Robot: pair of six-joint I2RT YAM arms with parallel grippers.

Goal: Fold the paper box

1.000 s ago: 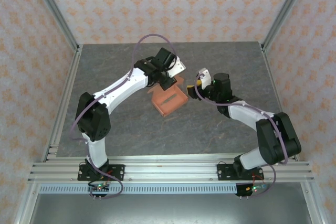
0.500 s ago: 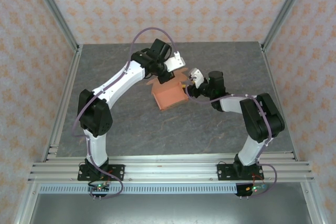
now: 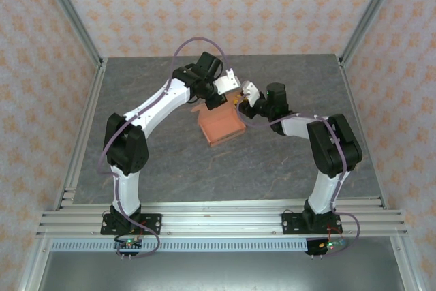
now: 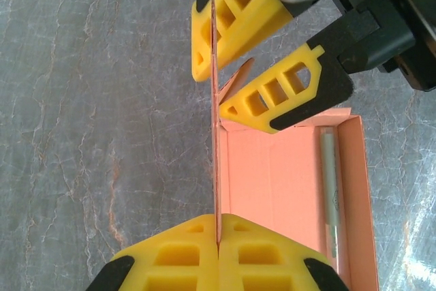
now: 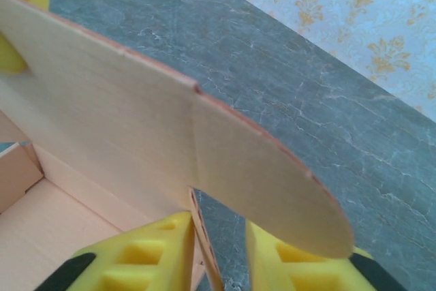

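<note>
One slim silvery rod (image 4: 330,189) inside the open-topped paper box (image 4: 269,182)

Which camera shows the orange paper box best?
The left wrist view: it looks straight down into the paper box, showing its floor and walls. The top external view shows it small, from far above; the right wrist view shows mostly one raised flap close up.

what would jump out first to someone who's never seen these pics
The salmon-orange paper box sits open side up in the middle of the grey table, with both arms arched in over it. In the left wrist view, the left hand pinches one upright wall edge-on. The right hand straddles the far end of that wall, its yellow fingers apart.
</note>
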